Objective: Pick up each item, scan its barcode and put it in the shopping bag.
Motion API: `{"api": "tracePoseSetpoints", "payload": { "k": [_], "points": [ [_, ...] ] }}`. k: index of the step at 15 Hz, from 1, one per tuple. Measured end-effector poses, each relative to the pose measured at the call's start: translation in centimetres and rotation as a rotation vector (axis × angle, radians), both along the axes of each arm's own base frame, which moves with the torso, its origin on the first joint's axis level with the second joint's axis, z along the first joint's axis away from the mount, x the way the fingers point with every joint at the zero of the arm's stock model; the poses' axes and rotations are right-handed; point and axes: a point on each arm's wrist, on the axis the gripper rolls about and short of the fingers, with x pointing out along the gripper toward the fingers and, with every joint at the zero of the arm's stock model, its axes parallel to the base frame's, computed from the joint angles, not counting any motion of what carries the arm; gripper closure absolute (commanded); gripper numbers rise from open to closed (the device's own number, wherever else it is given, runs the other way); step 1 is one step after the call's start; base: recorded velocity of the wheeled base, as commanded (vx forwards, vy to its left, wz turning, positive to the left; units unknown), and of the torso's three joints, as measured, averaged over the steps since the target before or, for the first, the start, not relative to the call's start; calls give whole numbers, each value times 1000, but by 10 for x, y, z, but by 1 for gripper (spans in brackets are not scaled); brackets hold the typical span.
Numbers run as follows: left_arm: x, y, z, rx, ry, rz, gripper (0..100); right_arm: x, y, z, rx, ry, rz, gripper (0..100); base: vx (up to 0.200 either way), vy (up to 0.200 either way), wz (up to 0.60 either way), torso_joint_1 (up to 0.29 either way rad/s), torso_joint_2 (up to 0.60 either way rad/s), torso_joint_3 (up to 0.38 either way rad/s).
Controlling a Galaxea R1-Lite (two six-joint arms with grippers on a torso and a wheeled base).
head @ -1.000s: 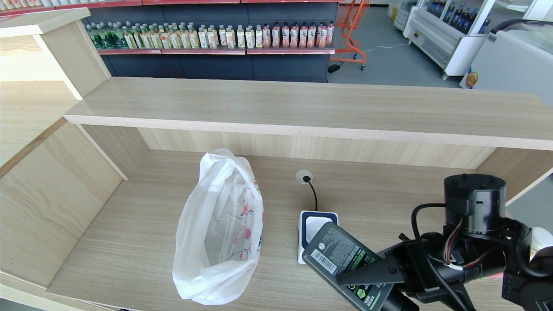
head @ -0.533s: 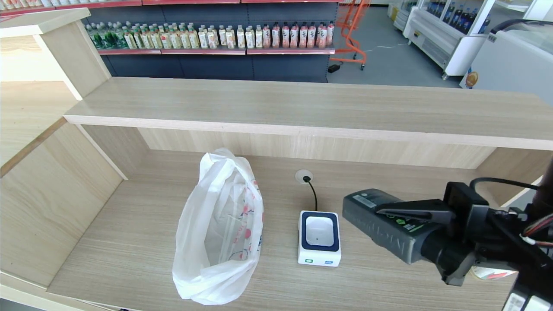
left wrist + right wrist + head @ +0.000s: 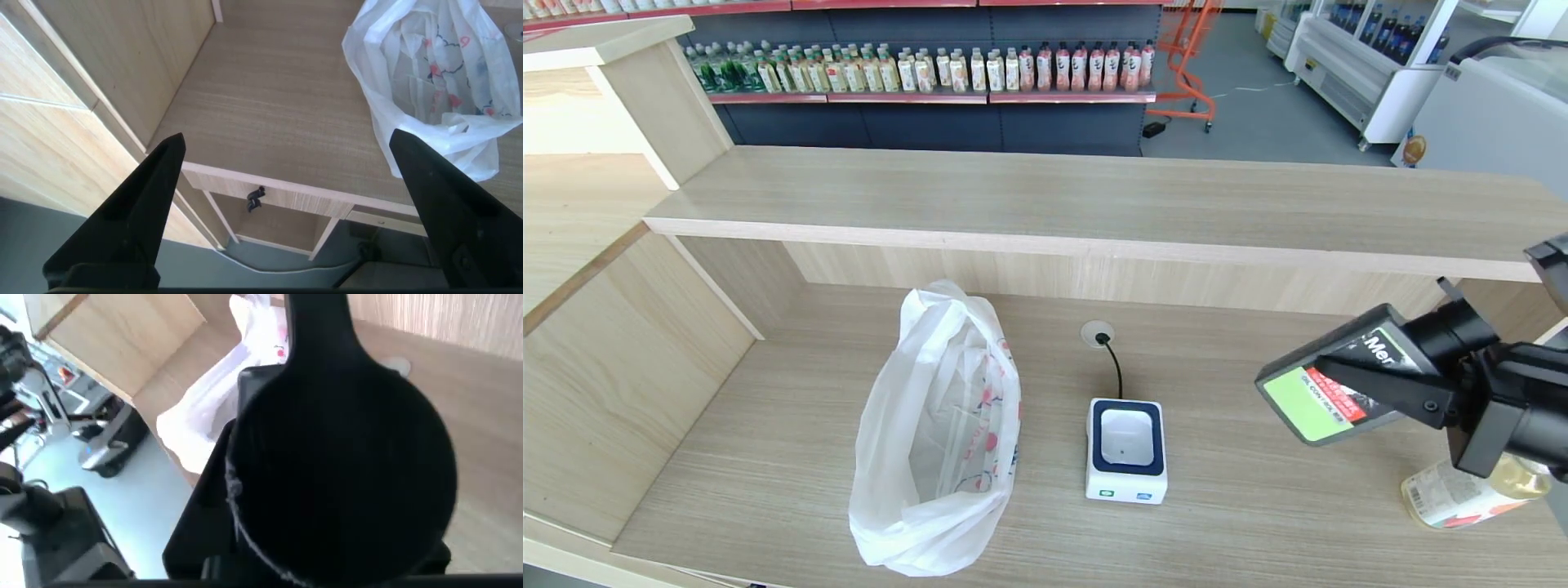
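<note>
My right gripper [image 3: 1372, 380] is shut on a dark grey container [image 3: 1307, 400] with a green and red label on its end. It holds the container in the air at the right of the counter, well to the right of the white and blue barcode scanner [image 3: 1125, 449]. The container's round dark cap [image 3: 343, 465] sits close before the right wrist camera. The white plastic shopping bag [image 3: 939, 433] stands open left of the scanner. My left gripper [image 3: 294, 220] is open and holds nothing, beyond the counter's front edge, near the bag [image 3: 433, 82].
A bottle of yellowish liquid [image 3: 1462, 490] lies on the counter [image 3: 768, 457] at the far right, under my right arm. The scanner's cable [image 3: 1115, 363] runs back to a hole. A raised shelf [image 3: 1094, 204] borders the back, and wooden side walls [image 3: 629, 367] close in the left.
My right gripper has carried the container from over the scanner up and to the right, turning it so its labelled end faces the head camera. The bottle beneath is now uncovered.
</note>
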Motion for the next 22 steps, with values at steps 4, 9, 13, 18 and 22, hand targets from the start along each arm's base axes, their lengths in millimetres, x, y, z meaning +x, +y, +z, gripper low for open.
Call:
{"api": "tracePoseSetpoints", "payload": {
  "k": [4, 9, 13, 18, 22],
  "points": [
    [0, 0, 0, 0, 0, 0, 0, 21, 36, -20, 156, 447, -120, 100, 0, 0, 0, 0, 0, 0],
    [0, 0, 0, 0, 0, 0, 0, 51, 77, -58, 54, 587, -175, 100, 0, 0, 0, 0, 0, 0],
    [0, 0, 0, 0, 0, 0, 0, 75, 101, -81, 5, 644, -160, 100, 0, 0, 0, 0, 0, 0],
    [0, 0, 0, 0, 0, 0, 0, 96, 119, -99, -54, 612, -181, 100, 0, 0, 0, 0, 0, 0],
    [0, 0, 0, 0, 0, 0, 0, 109, 130, -102, -58, 598, -168, 100, 0, 0, 0, 0, 0, 0]
  ]
}}
